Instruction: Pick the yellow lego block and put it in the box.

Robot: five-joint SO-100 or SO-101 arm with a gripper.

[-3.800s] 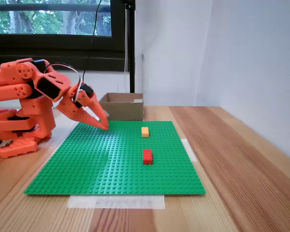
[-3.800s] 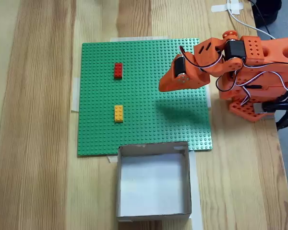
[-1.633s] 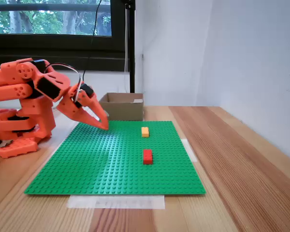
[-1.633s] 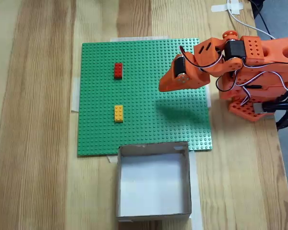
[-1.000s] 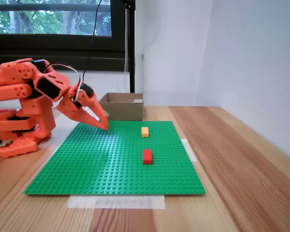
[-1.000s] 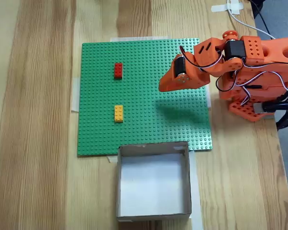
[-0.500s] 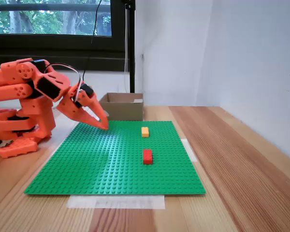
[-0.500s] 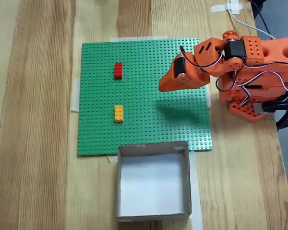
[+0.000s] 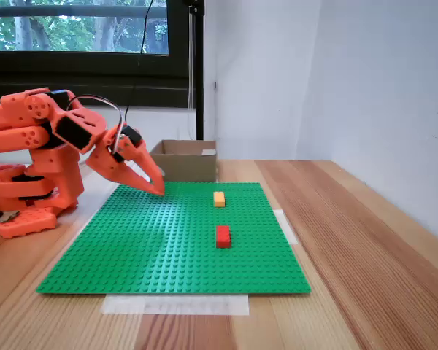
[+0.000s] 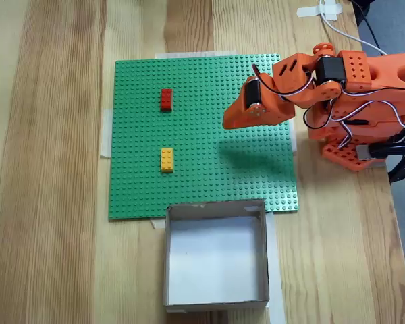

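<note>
A pale wall closes the right side of the room and a dark-framed window with trees behind it sits at the back, above a wooden table (image 9: 365, 240) with long grain. Taped flat on it lies the green baseplate (image 10: 202, 135), its edges clear of the table's rim on every side I can see. Against its lower edge in the top-down fixed view stands the box (image 10: 216, 253), open-topped and empty. My orange arm (image 10: 351, 88) is folded at the baseplate's right edge in that view, and my gripper (image 9: 158, 187) hangs tip-down just over the studs near the box; my fingers look pressed together with nothing between them, though I cannot be certain from this side. Bare green lies between me and the yellow lego block (image 10: 167, 160), which sits well apart. The red brick (image 10: 166, 99) sits farther from the box, in line with it.
</note>
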